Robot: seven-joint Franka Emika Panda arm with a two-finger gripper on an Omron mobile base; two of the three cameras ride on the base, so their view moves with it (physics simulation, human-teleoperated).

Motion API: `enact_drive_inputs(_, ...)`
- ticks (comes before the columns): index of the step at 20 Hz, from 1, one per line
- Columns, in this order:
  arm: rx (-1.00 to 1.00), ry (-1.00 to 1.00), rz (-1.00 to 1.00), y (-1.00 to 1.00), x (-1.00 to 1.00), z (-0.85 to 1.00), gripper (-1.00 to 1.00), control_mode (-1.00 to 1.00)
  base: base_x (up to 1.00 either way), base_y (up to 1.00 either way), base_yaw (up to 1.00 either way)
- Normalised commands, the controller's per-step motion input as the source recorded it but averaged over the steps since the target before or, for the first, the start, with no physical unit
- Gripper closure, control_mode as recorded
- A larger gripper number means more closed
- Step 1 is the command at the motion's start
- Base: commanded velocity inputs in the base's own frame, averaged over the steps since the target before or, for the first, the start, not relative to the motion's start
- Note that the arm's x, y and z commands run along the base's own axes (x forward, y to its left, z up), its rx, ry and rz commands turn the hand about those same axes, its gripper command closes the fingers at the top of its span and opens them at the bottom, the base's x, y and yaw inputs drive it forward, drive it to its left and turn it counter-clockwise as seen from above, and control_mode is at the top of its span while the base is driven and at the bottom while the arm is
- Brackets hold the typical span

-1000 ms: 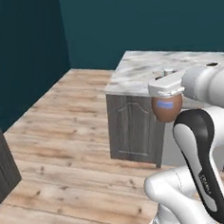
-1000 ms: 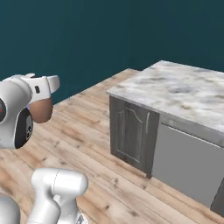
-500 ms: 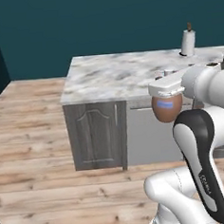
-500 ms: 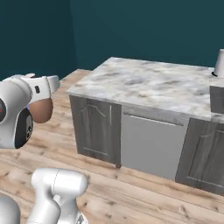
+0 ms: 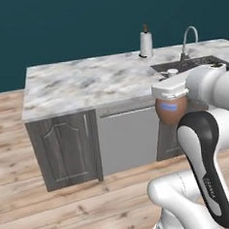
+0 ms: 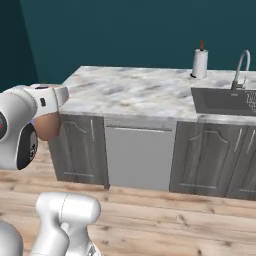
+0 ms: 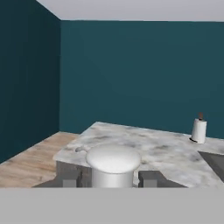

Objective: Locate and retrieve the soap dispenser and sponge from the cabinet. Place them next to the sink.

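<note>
Left base view: soap dispenser (image 5: 170, 110) at right centre of frame, reddish-brown body with blue band, hanging under the white hand.
Gripper (image 7: 113, 179): fingers narrowed onto the soap dispenser, white pump top between the dark tips at bottom centre of hand view.
Sink (image 6: 218, 101): upper right of right base view, recessed in marble counter (image 6: 130, 90).
Faucet (image 6: 240, 67): behind the sink.
Paper-towel roll (image 6: 200, 63): upright, left of the faucet.

The white pump top of the soap dispenser (image 7: 113, 164) sits between the two dark fingertips (image 7: 70, 178), beyond it a marble counter (image 7: 162, 153) carrying a paper-towel roll (image 7: 199, 130) against teal walls
</note>
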Motion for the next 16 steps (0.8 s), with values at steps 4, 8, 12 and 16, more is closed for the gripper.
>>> enact_drive_inputs(4,0.00,0.00,0.00,0.00,0.00,0.00,1.00,1.00,0.21,-0.23,-0.34)
enact_drive_inputs(8,0.00,0.00,0.00,0.00,0.00,0.00,1.00,1.00,0.18,-0.15,-0.29)
enact_drive_inputs(12,0.00,0.00,0.00,0.00,0.00,0.00,1.00,1.00,0.53,0.06,-0.25)
enact_drive_inputs(16,0.00,0.00,0.00,0.00,0.00,0.00,1.00,1.00,0.77,0.21,-0.16)
